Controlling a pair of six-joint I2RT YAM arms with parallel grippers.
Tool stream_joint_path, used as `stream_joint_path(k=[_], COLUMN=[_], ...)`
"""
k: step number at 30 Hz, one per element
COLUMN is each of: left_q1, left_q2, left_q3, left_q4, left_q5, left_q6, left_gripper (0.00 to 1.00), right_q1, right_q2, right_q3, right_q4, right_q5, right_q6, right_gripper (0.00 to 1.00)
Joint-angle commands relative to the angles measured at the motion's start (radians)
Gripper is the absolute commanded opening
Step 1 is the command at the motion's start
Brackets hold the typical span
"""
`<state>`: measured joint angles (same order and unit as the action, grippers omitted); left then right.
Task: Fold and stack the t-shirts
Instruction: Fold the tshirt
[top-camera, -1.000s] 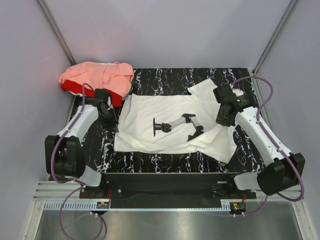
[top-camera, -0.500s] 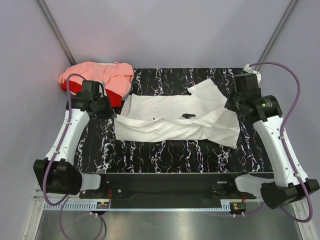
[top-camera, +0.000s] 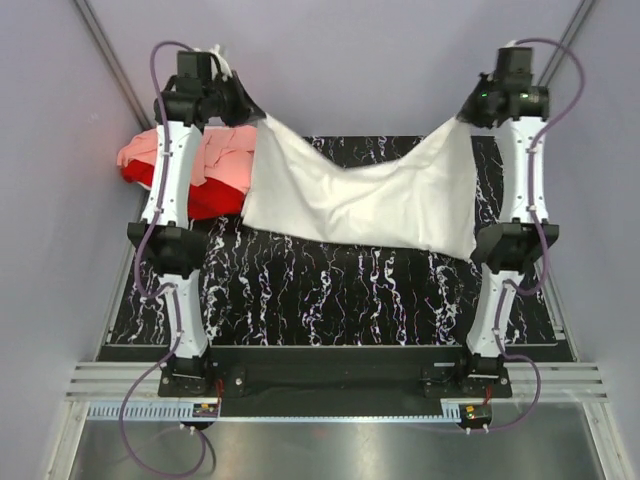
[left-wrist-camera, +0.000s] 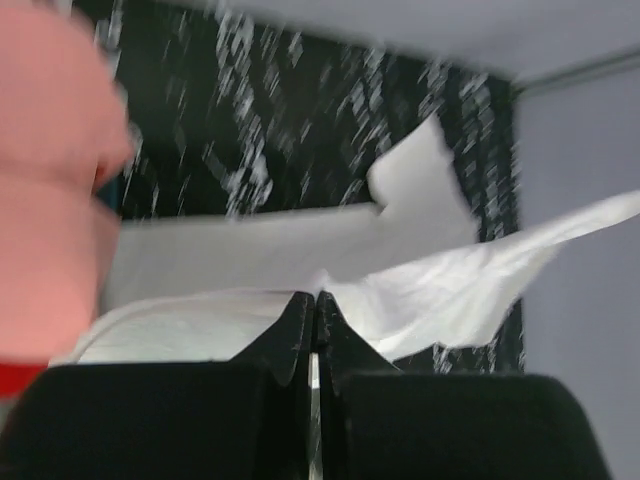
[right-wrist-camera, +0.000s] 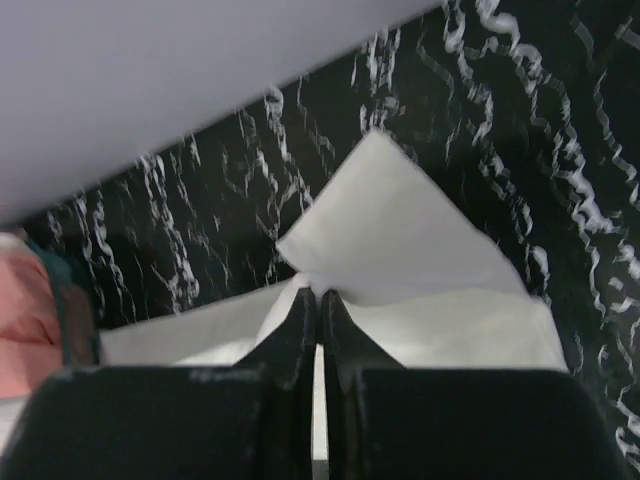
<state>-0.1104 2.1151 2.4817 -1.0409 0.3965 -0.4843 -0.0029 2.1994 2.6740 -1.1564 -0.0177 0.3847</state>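
The white t-shirt (top-camera: 350, 195) hangs spread between my two raised grippers above the far half of the table; its print does not show. My left gripper (top-camera: 252, 113) is shut on its upper left corner, seen in the left wrist view (left-wrist-camera: 316, 296) with white cloth (left-wrist-camera: 440, 290) trailing right. My right gripper (top-camera: 462, 115) is shut on its upper right corner, seen in the right wrist view (right-wrist-camera: 319, 293) with the cloth (right-wrist-camera: 400, 240) pinched at the fingertips. The salmon-pink t-shirt (top-camera: 215, 155) lies crumpled on the red one (top-camera: 200, 200) at the far left.
The black marbled table top (top-camera: 340, 300) lies under the hanging shirt. Grey walls (top-camera: 340, 60) close in at the back and sides. Both arms stand nearly upright, the left (top-camera: 170, 190) beside the pink heap, the right (top-camera: 522, 180) at the table's right edge.
Both arms have swung up and back, lifting the white shirt off the table by its near side. It was lying flat with the print up, and now hangs stretched between the grippers.
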Motion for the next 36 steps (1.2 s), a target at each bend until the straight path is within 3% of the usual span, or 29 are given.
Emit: stream_joint_path(k=[1,2,3,4,5,7,12,15,17,23,32,36], left_q1=[0.052,0.049,0.038,0.023,-0.003,-0.009,-0.008,-0.009,-0.009,-0.009,-0.038,-0.046], left_q2=[-0.143,-0.232,-0.333,-0.542,-0.638,-0.850,-1.023,-1.026,-0.998,-0.899,-1.061,-1.170], left_q3=[0.220,-0.040,-0.191,-0.327,-0.569,-0.764,-1.177,-1.329,-1.383,-1.561,-1.668,-1.728], left_q4=[0.147,0.345,0.472,0.577,0.702,0.780,0.751,0.736,0.669,0.555,0.472,0.415], left_q5=[0.162,0.180,0.205,0.167,0.124,0.070,0.039,0.068,0.041,-0.077,-0.064,-0.088], left_q6=[-0.148,-0.136,-0.117,-0.091,-0.036,-0.007,0.015,0.013,0.033,0.014,0.007,-0.008], left_gripper=[0.00,0.00,0.00,0.00,0.02,0.04,0.04,0.06,0.05,0.00,0.00,0.02], right_q1=[-0.108,-0.108,-0.108,-0.108,-0.108,-0.108,-0.108,-0.108,-0.108,-0.108,-0.108,-0.100], right_q2=[-0.359,-0.450,-0.545,-0.745,-0.847,-1.072,-1.239,-1.273,-1.290,-1.261,-1.581,-1.624], right_q3=[0.028,-0.193,-0.313,-0.441,-0.699,-0.894,-1.259,-1.437,-1.552,-1.603,-1.686,-1.732], right_q4=[0.162,0.298,0.369,0.444,0.598,0.710,0.672,0.656,0.652,0.462,0.435,0.388], right_q5=[-0.174,-0.177,-0.183,-0.165,-0.144,-0.108,-0.136,-0.153,-0.070,0.180,0.223,0.194], right_q6=[0.019,0.008,-0.009,-0.048,-0.059,-0.108,-0.070,-0.035,-0.010,0.137,0.243,0.267], right_gripper=[0.00,0.00,0.00,0.00,0.00,0.00,0.00,0.00,0.00,0.00,0.00,0.00])
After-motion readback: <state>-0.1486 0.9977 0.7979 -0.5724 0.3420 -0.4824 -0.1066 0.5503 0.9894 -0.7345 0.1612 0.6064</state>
